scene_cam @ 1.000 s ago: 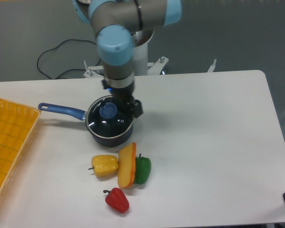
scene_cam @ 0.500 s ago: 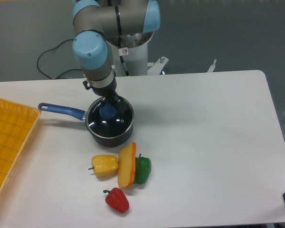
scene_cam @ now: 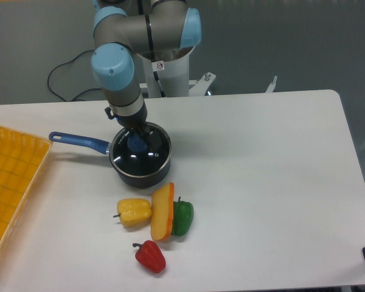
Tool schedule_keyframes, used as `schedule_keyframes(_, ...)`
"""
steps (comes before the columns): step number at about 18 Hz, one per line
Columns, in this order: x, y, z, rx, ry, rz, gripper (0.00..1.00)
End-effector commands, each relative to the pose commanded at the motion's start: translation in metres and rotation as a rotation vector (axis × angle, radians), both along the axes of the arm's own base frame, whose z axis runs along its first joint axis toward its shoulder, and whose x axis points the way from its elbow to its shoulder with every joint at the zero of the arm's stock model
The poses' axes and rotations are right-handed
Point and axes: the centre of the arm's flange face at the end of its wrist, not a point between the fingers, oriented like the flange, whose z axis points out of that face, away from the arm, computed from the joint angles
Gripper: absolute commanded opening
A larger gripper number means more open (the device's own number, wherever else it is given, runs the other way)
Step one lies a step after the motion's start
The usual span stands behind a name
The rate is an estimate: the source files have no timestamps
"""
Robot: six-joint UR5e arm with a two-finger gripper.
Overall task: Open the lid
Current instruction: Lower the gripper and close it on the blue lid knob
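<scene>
Jaws [scene_cam: 137,141] straddle the blue knob of the round glass lid [scene_cam: 147,156]; grip unclear.

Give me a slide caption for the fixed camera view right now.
Two-finger gripper down at the blue knob of the round glass lid, which sits on the dark saucepan.

light: even, bright overhead | shadows: soft, short | glare: glints on lid [scene_cam: 147,152] | focus: slightly soft
</scene>
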Motion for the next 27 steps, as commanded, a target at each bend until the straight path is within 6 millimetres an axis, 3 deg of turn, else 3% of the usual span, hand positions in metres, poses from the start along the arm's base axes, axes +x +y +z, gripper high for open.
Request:
schedule_keyframes(17,0.003,0.007,-0.020,-0.033,-0.019,0.017,1.00)
schedule_keyframes(27,0.004,0.007,-0.021,-0.036,-0.019,0.017,1.00)
